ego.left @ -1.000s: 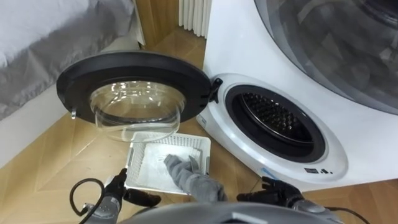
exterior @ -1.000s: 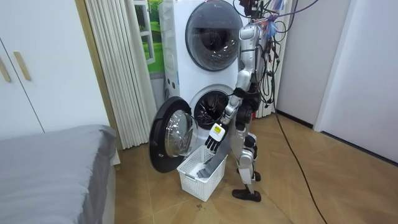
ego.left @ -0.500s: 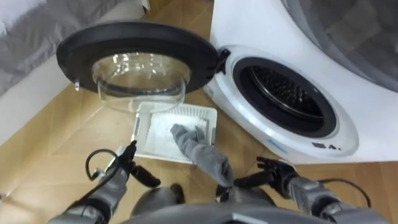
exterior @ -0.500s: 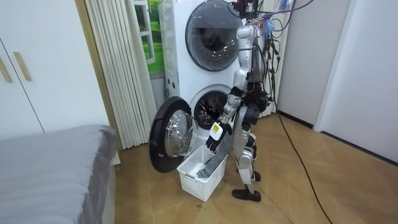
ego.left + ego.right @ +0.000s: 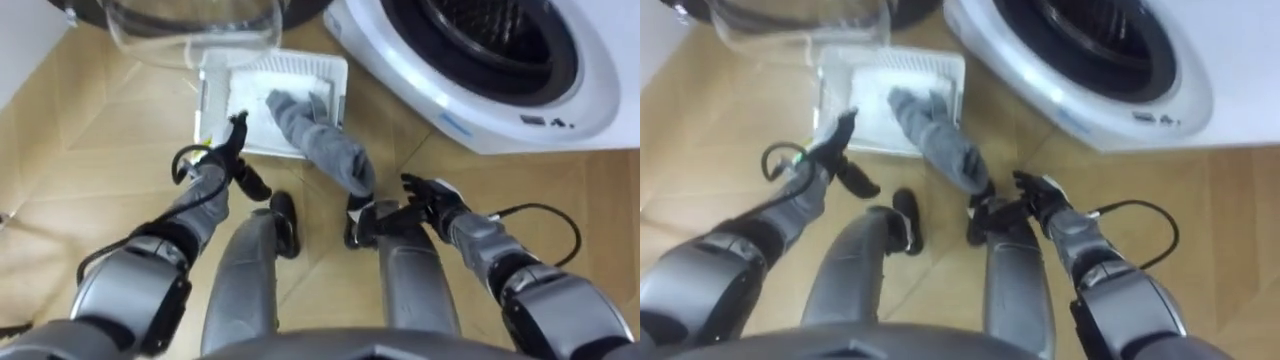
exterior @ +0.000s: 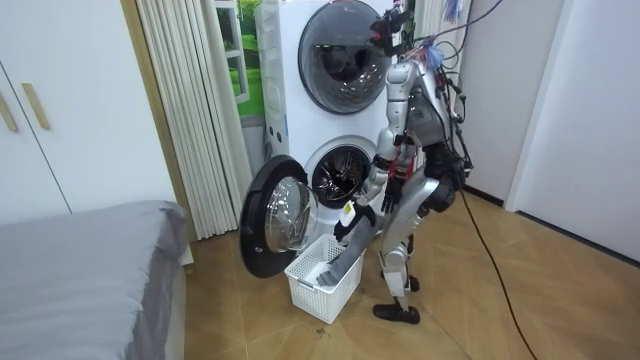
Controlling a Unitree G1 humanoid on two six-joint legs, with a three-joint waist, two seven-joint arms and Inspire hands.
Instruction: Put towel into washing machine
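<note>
Pale wooden floor (image 5: 90, 200) ran up to a white front-loading washing machine (image 5: 470, 100), whose round door (image 5: 190, 25) stood swung wide to the left, its glass bowl facing the robot. The dark drum opening (image 5: 490, 30) was uncovered. In the room view a second machine (image 6: 340, 45) sat stacked on top, with a pleated curtain (image 6: 190, 110) and a grey bed (image 6: 90, 260) toward the room view's left.

The robot stood just before the open drum and bent forward at the waist over a white plastic basket (image 5: 208, 90) that rested on the floor below the door. The grey towel (image 5: 320, 140) lay with one end inside the basket, the rest draped over the near rim and hanging down toward the robot's feet.

The left hand (image 5: 232, 140) reached to the basket's near rim, fingers straight and thumb held apart, holding nothing; whether it touched the rim could not be told. The right hand (image 5: 432, 195) hovered lower, just right of the towel's hanging end, fingers spread and empty.
</note>
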